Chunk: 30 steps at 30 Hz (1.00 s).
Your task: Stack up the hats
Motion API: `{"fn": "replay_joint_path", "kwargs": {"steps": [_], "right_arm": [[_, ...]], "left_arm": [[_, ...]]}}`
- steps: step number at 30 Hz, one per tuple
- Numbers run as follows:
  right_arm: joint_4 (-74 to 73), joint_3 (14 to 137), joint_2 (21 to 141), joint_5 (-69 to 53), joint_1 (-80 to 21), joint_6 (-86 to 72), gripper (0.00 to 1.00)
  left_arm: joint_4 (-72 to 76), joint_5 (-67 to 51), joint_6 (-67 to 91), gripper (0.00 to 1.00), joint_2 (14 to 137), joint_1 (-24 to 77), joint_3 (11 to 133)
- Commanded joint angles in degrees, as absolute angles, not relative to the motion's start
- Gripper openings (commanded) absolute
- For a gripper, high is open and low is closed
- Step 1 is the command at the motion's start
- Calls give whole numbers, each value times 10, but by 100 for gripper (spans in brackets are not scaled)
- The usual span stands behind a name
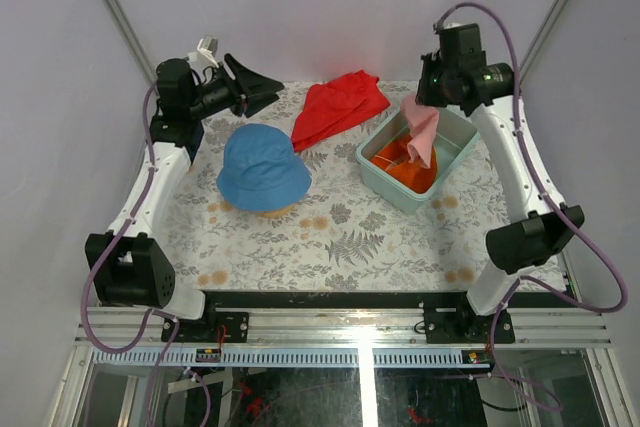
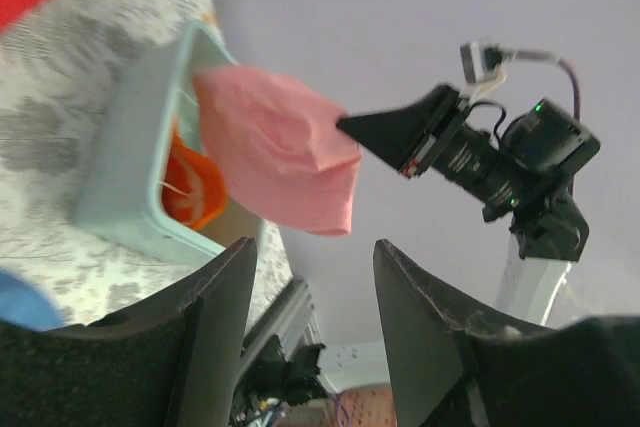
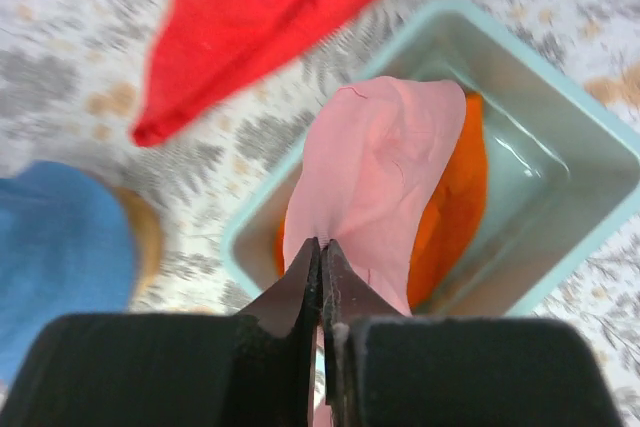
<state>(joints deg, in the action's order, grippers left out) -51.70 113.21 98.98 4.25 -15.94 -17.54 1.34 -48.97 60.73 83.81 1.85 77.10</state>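
While the right end effector pinches the pink hat's edge over the bin — left end effector gapes.

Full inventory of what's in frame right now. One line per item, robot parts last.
blue fabric bucket hat: 1, blue, on the table left of centre, set over something tan
tan rounded stand: 1, tan, only an edge shows under the blue hat
pink fabric bucket hat: 1, pink, hanging over the bin, pinched by its edge
orange fabric bucket hat: 1, bright orange, inside the bin
flat red cloth: 1, red, far middle of the table
pale teal plastic bin: 1, pale teal, right of centre
table: 1, floral-patterned cover, under everything
left gripper: 1, black, far left, open, empty
right gripper: 1, black, above the bin, shut on the pink hat
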Motion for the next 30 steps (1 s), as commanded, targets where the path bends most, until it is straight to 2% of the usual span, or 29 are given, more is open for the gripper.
{"fn": "replay_joint_path", "kwargs": {"steps": [1,5,10,17,24,30], "right_arm": [[-507,1207,933,-50,-158,-227,0],[-420,1187,902,-142,-157,-315,0],[-322,1190,901,-211,-157,-431,0],[-258,1232,921,-245,-157,-513,0],[-242,1236,922,-246,-158,-538,0],[-232,1232,915,-246,-157,-549,0]], "left_arm": [[140,-498,715,50,838,72,782],[231,-465,791,48,828,107,754],[235,-416,812,50,809,147,731],[411,-292,1008,54,749,199,551],[395,-235,1007,61,763,246,585],[429,-212,1014,62,809,268,613]]}}
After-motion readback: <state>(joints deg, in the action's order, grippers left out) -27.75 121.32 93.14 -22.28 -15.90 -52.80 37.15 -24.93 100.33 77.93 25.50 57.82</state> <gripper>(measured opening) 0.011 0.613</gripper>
